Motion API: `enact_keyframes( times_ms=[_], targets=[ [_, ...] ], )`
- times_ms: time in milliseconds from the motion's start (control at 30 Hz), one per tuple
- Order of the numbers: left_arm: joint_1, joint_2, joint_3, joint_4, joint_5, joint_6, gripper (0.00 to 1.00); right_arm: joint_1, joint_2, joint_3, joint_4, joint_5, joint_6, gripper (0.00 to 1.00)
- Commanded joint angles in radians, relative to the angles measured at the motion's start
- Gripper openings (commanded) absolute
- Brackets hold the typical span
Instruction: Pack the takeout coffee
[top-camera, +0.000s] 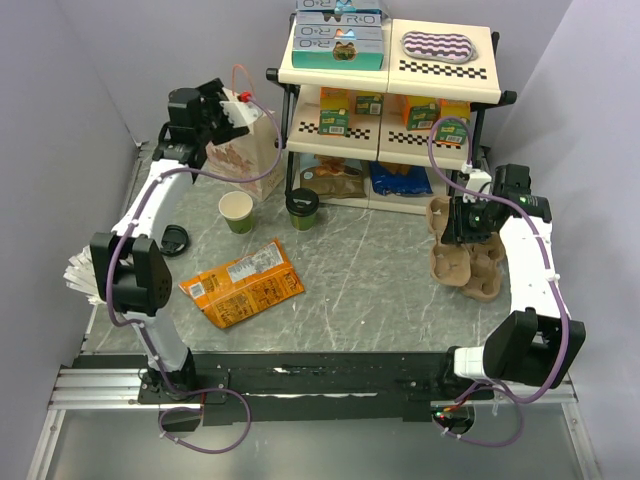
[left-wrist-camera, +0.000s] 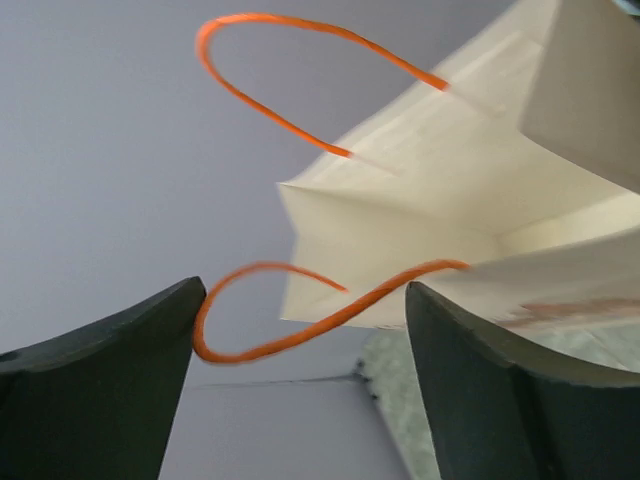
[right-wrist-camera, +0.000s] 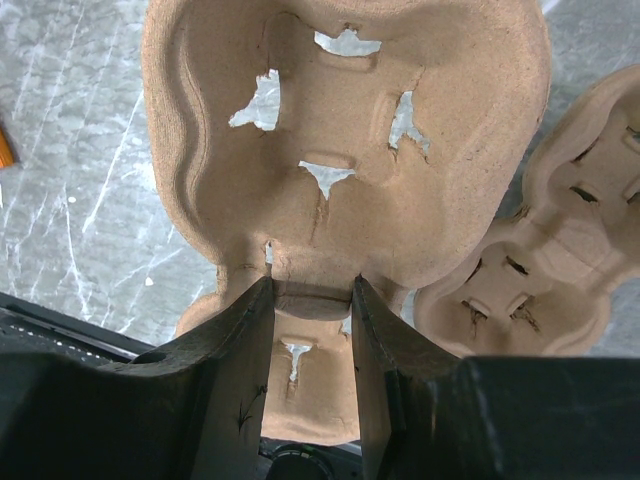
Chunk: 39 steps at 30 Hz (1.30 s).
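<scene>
The takeout coffee (top-camera: 303, 208), a dark green cup with a black lid, stands on the table in front of the shelf rack. The paper bag (top-camera: 248, 143) stands at the back left. My left gripper (top-camera: 228, 113) is at the bag's top edge. In the left wrist view it (left-wrist-camera: 300, 330) is open, with one orange handle loop (left-wrist-camera: 262, 343) lying between the fingers, and the bag's open mouth (left-wrist-camera: 430, 200) is beyond. My right gripper (top-camera: 466, 222) is shut on a brown cardboard cup carrier (right-wrist-camera: 340, 150) and holds it tilted up; the jaws (right-wrist-camera: 312, 290) pinch its middle ridge.
A lidless green cup (top-camera: 237, 211) stands left of the coffee. A loose black lid (top-camera: 175, 240) and an orange snack packet (top-camera: 242, 283) lie on the table. A second carrier (top-camera: 480, 268) lies under my right gripper. The shelf rack (top-camera: 390, 75) stands at the back.
</scene>
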Motion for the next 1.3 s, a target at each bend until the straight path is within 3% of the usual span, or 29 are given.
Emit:
enact_keyframes(
  times_ms=[0, 133, 267, 533, 700, 1267],
  targets=[
    [-0.017, -0.056, 0.007, 0.234, -0.085, 0.038, 0.81, 0.005, -0.051, -0.006, 0.031, -0.002, 0.006, 0.00],
    [-0.017, -0.057, 0.023, 0.280, -0.133, 0.041, 0.65, 0.005, -0.058, -0.020, 0.039, -0.002, 0.009, 0.00],
    [-0.009, -0.027, 0.086, 0.387, -0.162, 0.061, 0.41, 0.005, -0.050, -0.011, 0.040, -0.005, 0.011, 0.00],
    [0.006, 0.088, 0.376, 0.415, -0.237, 0.011, 0.44, 0.005, -0.054, -0.002, 0.034, -0.022, 0.016, 0.00],
    [-0.006, 0.033, 0.418, 0.401, -0.234, -0.043, 0.45, 0.005, -0.068, -0.011, 0.037, -0.022, 0.020, 0.00],
    [-0.202, -0.516, 0.099, 0.147, -0.210, -0.190, 0.46, -0.001, -0.032, 0.106, 0.016, 0.020, 0.017, 0.00]
  ],
)
